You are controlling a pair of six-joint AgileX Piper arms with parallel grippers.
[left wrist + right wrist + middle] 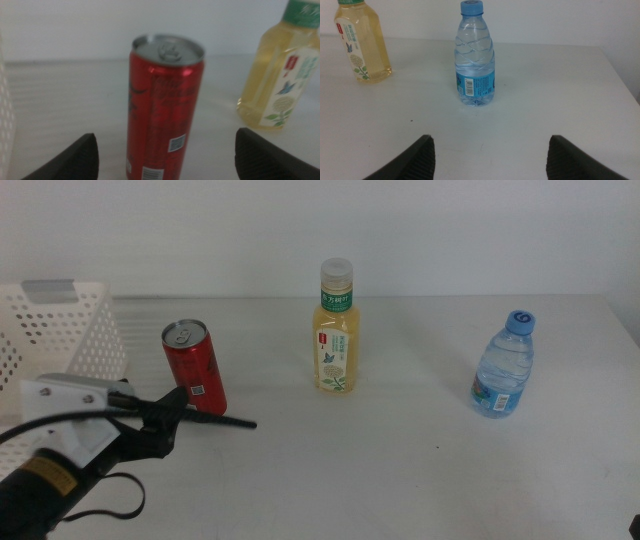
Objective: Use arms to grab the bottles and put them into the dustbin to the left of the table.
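Note:
A red drink can (pixel 195 367) (pixel 165 105) stands upright on the table (pixel 400 470), right of the white perforated dustbin (pixel 60 330). My left gripper (pixel 215 408) (pixel 166 136) comes in from the lower left, open wide, with the can just ahead of and between its jaws, not gripped. The tall yellow bottle (pixel 336 330) (pixel 277 75) (pixel 362 45) with a white cap stands at the table's middle. Upright at the right is the squat blue-capped water bottle (pixel 504 367) (pixel 475 60). My right gripper (pixel 491 139) is open, well short of the water bottle.
The dustbin fills the far left, close beside the can, and its wall shows at the edge of the left wrist view. The table's back edge meets a white wall. The table's right edge runs near the water bottle.

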